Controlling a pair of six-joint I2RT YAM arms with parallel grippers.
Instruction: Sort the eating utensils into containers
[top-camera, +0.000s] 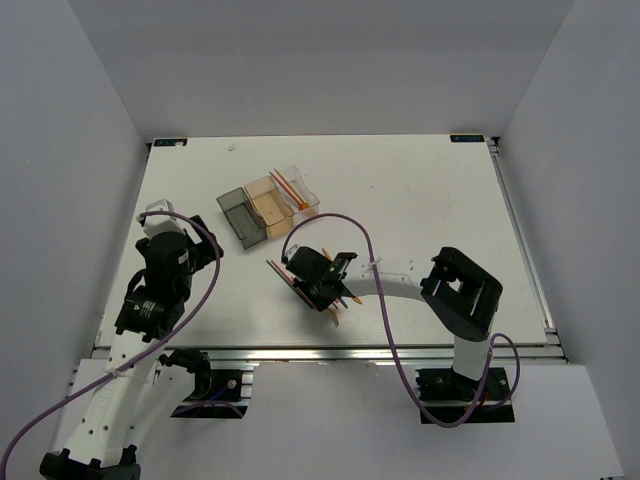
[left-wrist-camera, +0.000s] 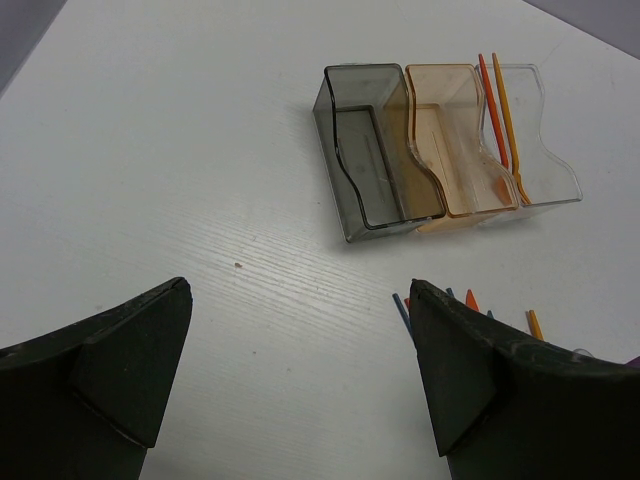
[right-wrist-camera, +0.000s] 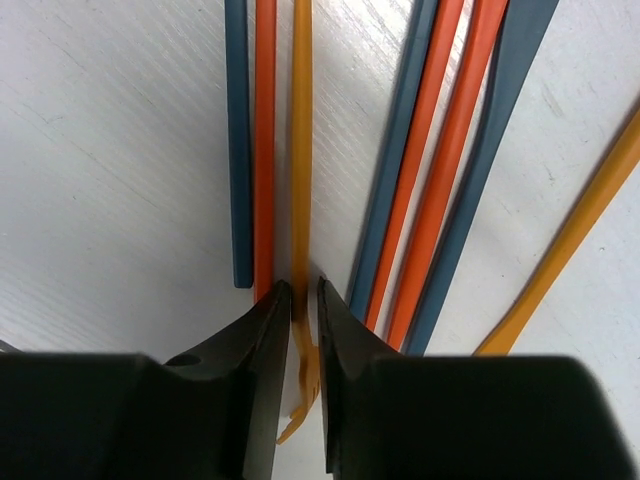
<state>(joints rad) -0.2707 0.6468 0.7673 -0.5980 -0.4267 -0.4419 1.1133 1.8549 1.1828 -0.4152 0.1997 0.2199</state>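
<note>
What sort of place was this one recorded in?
Probably a lab test cell, not a kitchen: plain white walls box in a white table with an aluminium rail along its near edge, and only bins and plastic utensils lie on it.

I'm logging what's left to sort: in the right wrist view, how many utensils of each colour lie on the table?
Blue utensils: 3
Red utensils: 3
Orange utensils: 2, one of them between the fingers of the right claw
Total: 8
</note>
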